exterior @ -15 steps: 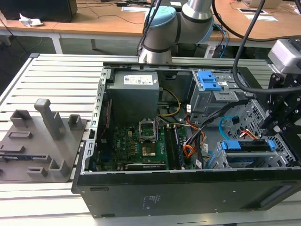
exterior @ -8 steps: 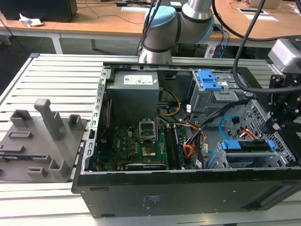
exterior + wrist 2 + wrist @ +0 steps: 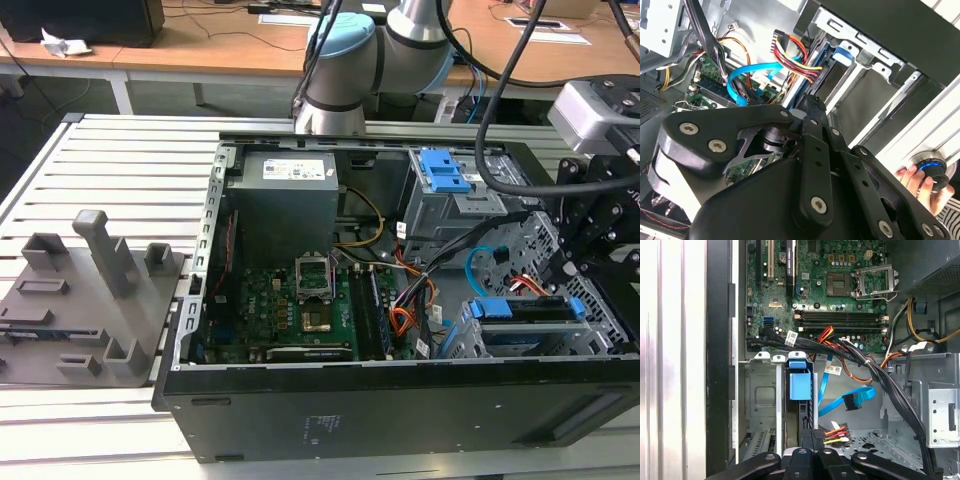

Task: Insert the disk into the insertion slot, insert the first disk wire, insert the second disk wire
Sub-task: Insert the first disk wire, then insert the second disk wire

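The pincer [image 3: 814, 436] is pressed together on the black plug of the first disk wire [image 3: 836, 432], at the rear edge of the disk [image 3: 800, 385]. The disk sits in the insertion slot [image 3: 779, 410]. The second disk wire [image 3: 850, 400] curls beside them, its dark plug hanging free.

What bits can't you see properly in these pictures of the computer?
- The disk: in the first wrist view, metal walls of the insertion slot hide all but its blue carrier end.
- The first disk wire: same view, the gripper covers its plug end.
- A person's hand: second wrist view, half hidden behind the gripper's body.
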`<state>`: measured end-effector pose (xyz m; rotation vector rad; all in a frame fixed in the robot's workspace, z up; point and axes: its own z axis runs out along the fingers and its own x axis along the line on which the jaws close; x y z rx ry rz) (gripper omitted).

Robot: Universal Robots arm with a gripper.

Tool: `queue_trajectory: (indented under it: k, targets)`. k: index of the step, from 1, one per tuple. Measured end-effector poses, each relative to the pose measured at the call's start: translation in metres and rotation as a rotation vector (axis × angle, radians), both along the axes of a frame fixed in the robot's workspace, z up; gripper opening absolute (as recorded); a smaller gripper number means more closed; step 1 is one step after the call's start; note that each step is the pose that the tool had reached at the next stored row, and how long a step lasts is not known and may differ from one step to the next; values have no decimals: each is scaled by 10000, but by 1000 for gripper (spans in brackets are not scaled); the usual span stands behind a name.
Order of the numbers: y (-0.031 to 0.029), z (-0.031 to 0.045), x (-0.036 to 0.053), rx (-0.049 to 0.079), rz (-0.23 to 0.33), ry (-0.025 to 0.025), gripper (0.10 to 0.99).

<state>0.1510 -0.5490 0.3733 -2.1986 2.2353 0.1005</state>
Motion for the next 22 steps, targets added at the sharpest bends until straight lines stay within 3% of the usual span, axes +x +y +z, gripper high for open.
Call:
queue_trajectory:
  k: [11,22]
  targets:
    - [-1,-84,-66,0,-3,0,106]
    - [0,-94,-81,1,-1,0,106]
